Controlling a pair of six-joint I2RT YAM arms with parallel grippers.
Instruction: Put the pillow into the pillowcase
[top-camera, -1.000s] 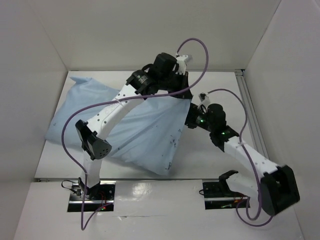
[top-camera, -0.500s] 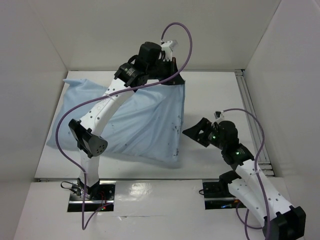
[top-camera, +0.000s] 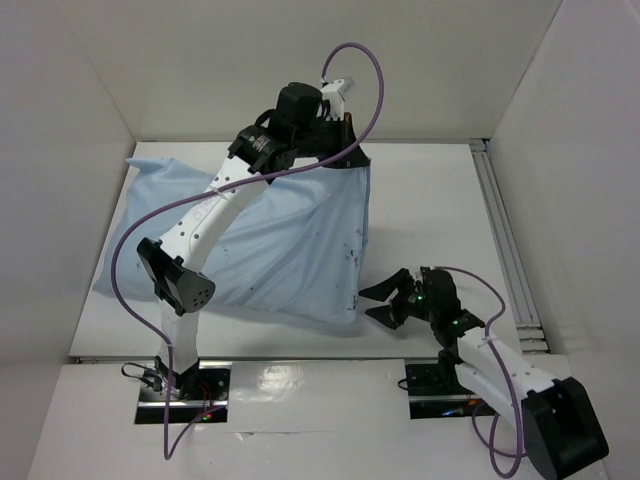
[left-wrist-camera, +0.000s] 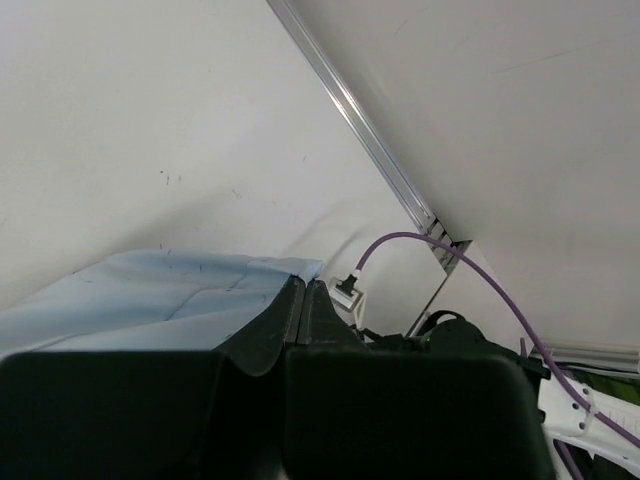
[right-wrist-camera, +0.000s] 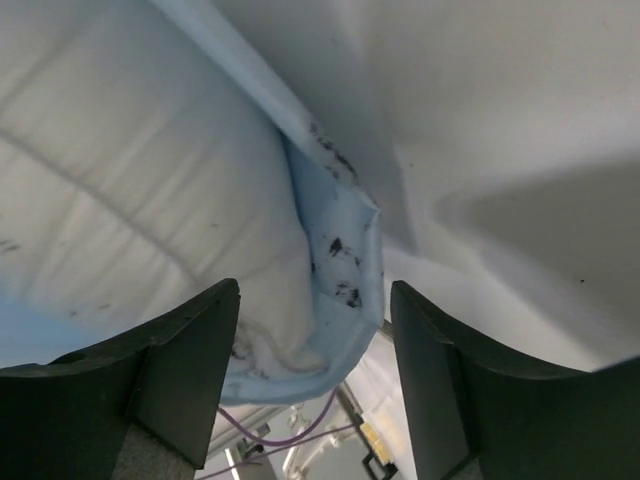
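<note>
Withdrawn since a second ago, the right pincer (top-camera: 386, 300) has left about 2 o'clock on the table (top-camera: 430, 210) and now sits low at roughly 5 o'clock, close to the arm bases. Over the same second the left arm has swung slightly toward 11 o'clock with the cloth corner it carries.

- **Grip, left:** the left pincer (top-camera: 345, 158) is closed on the far right corner of the pillowcase (top-camera: 290, 240) and holds it raised at 12 o'clock (its wrist view shows the fingers pressed together with blue cloth running up to them).
- **Grip, right:** the right pincer is open and empty, its jaws facing 9 o'clock.
- **Lie of the case:** the pillowcase covers the left and middle of the table. Its long axis runs about 9 to 3 o'clock, and its mouth edge runs down the right side from 12 to 6.
- **Contents:** the pillow (right-wrist-camera: 130, 170) lies inside the case. It is hidden from above and shows only in the right wrist view, as white bulk behind the blue hem.
- **Key relation:** the near corner of the mouth edge lies just beside the right pincer, at its 9 o'clock, framed by the open jaws but untouched. The right arm is much the nearer to it, since the left is occupied at the far end of that edge. A short advance toward 9 o'clock would probably be enough to take the hem.
</note>
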